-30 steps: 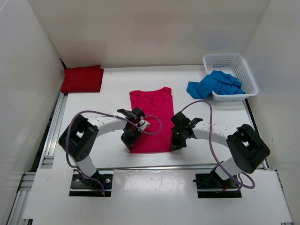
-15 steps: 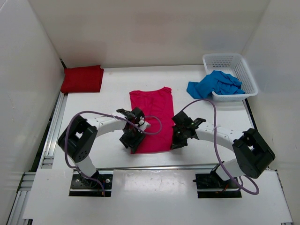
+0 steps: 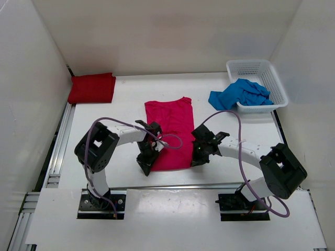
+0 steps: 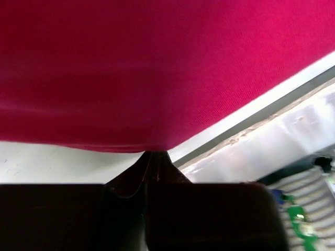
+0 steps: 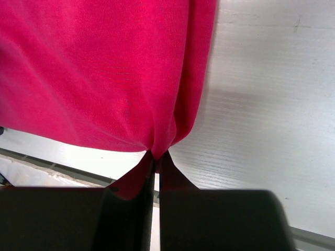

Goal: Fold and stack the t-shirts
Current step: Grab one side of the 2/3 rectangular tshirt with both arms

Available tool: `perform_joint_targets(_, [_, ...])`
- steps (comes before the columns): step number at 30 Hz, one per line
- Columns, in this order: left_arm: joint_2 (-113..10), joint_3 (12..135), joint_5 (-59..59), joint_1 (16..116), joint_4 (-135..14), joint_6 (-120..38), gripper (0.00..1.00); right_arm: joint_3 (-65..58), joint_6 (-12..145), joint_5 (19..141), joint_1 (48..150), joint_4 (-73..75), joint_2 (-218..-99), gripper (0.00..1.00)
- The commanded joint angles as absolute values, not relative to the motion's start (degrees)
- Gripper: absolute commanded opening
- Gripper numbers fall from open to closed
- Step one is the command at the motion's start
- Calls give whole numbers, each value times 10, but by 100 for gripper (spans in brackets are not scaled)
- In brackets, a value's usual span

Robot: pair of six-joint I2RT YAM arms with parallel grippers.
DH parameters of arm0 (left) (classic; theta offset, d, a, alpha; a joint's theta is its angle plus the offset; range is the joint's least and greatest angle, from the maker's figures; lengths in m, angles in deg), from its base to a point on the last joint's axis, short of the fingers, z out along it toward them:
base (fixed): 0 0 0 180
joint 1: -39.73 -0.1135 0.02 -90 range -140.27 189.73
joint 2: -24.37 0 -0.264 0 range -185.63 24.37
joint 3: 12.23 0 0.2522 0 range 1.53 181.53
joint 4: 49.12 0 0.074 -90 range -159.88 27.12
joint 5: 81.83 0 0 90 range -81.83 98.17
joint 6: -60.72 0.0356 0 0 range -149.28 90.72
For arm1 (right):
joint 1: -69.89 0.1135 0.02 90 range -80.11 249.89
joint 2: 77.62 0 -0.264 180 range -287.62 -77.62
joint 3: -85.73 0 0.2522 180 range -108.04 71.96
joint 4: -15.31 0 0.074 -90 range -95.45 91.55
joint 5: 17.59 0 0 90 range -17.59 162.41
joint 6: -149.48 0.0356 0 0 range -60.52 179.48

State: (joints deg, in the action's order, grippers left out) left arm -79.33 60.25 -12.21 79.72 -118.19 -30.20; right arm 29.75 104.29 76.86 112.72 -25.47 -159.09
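Observation:
The pink-magenta t-shirt (image 3: 170,130) lies as a long strip in the middle of the table. My left gripper (image 3: 145,166) is shut on its near left corner, and the shirt (image 4: 157,68) fills the left wrist view above the closed fingers. My right gripper (image 3: 195,159) is shut on its near right corner, where the fabric (image 5: 104,73) bunches between the fingertips. The near hem is lifted a little. The dark red t-shirt (image 3: 92,88) lies folded at the far left. The blue t-shirt (image 3: 239,94) hangs crumpled over the basket's edge.
The white mesh basket (image 3: 259,69) stands at the far right corner. A metal rail (image 3: 58,141) runs along the table's left side. White walls enclose the table on three sides. The table's near edge (image 4: 251,110) lies just in front of the shirt's hem.
Both grippers have stayed shut at the shirt's near hem. The left gripper has shifted a little toward the near left corner.

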Motion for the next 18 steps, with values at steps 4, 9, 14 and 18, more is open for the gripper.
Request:
perform_joint_targets(4, [-817, 611, -128, 753, -1135, -293, 10, 284, 1039, 758, 1130, -258, -1591, 0])
perform_joint_targets(9, [-763, 611, -107, 746, -1135, -293, 10, 284, 1039, 758, 1130, -253, -1591, 0])
perform_joint_targets(14, [-726, 605, -108, 746, -1149, -293, 67, 284, 1034, 758, 1130, -253, -1591, 0])
perform_joint_targets(18, [-748, 619, -108, 746, -1149, -293, 68, 284, 1034, 758, 1130, -253, -1591, 0])
